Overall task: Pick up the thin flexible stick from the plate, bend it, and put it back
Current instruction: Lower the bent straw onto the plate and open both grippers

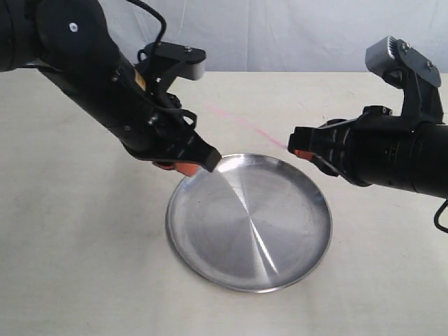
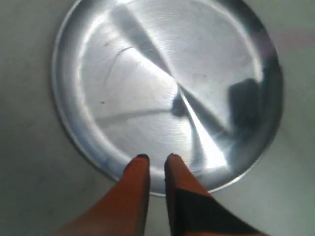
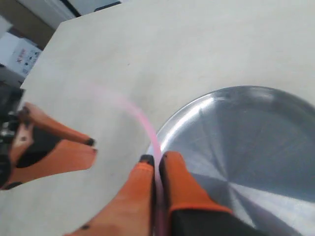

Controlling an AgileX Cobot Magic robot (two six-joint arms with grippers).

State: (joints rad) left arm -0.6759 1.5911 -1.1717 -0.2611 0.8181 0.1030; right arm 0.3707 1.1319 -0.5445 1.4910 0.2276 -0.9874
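Cream tabletop, plate at centre with nothing on it. Right gripper is clamped on one end of the thin flexible stick, just over the plate's far rim. The stick arcs away over the table, blurred, with its free end loose. Left gripper hangs over the left rim, fingers nearly together, gripping nothing.
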